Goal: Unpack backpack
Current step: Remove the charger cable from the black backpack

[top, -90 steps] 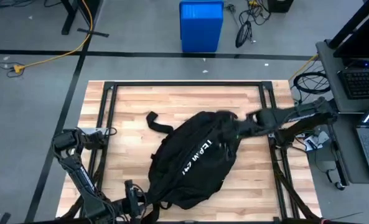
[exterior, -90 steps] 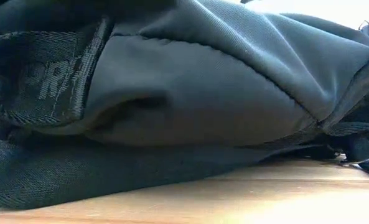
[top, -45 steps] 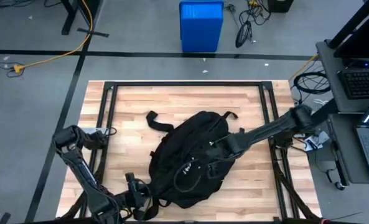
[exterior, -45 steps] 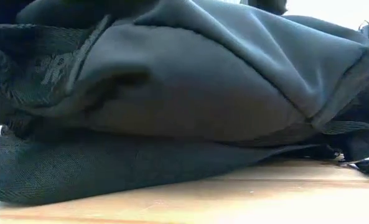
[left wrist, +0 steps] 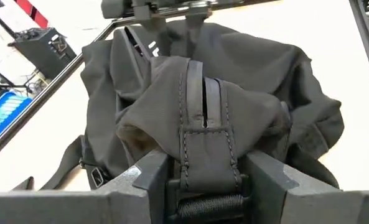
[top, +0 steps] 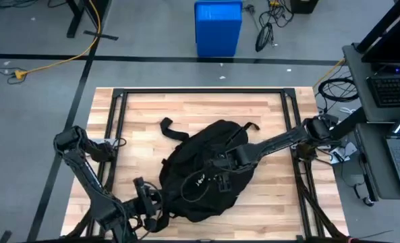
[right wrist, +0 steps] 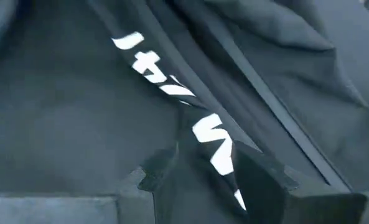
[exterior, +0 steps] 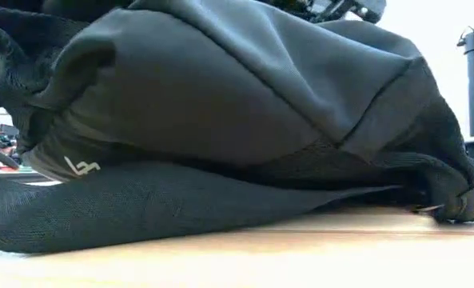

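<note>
Centrally on the table [top: 267,118] lies the backpack [top: 203,172]; left gripper [left wrist: 204,180], at its seven o'clock, clamps a strap loop; right gripper [top: 221,167], fingers parted, presses on top; best to find the zipper first.

The backpack [top: 200,172] is black woven cloth, matt, with a fine ribbed weave across its panels and coarser mesh-like fabric along the lower band in the low view. Its straps [top: 171,131] are flat webbing with stitched edges, and the lettering [right wrist: 172,93] on it is smooth white print. The counter [top: 146,111] is pale wood in narrow planks with a light satin sheen, framed by dark matt metal bars [top: 200,91]. The left gripper's fingers [left wrist: 148,174] look like matt grey plastic.
</note>
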You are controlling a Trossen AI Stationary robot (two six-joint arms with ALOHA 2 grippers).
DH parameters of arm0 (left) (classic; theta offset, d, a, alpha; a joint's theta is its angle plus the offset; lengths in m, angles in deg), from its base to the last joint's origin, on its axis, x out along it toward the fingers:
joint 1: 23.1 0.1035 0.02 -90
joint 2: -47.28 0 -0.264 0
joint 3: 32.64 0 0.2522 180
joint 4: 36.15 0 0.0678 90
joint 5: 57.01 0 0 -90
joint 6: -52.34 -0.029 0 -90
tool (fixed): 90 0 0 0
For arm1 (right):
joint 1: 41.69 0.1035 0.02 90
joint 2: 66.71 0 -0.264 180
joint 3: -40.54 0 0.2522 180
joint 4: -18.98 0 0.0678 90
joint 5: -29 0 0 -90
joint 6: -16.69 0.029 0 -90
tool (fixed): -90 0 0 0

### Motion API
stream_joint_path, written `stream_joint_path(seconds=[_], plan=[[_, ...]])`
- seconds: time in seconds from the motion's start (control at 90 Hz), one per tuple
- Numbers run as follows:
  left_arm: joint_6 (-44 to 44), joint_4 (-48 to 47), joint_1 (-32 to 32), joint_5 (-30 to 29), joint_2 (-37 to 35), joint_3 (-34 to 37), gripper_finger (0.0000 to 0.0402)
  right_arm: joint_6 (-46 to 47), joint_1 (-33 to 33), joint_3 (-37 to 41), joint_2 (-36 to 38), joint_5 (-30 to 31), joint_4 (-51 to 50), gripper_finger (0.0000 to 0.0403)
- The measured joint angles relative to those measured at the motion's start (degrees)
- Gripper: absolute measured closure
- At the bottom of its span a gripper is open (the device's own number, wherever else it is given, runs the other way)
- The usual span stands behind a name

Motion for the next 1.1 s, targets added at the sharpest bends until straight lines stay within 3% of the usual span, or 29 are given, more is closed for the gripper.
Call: stream_joint_path(seconds=[0.367,0.567,0.922,1.1], plan=[[7.3,0.6,0.7,0.7,0.2,0.0,0.0254,-3.8,2.4,0.0,-0.3,-0.1,8.7,0.0266],[7.1,1.1,0.9,-0.6,0.2,0.1,0.0254,-4.9,2.6,0.0,-0.3,-2.6,15.8,0.0266],[8.7,1.8,2.5,-2.3,3.1,0.1,0.0253,-6.2,2.6,0.0,-1.2,-2.9,16.0,0.0266],[8.6,1.7,5.2,0.0,2.9,0.1,0.0253,-6.4,2.6,0.0,-1.8,-2.9,15.8,0.0266]])
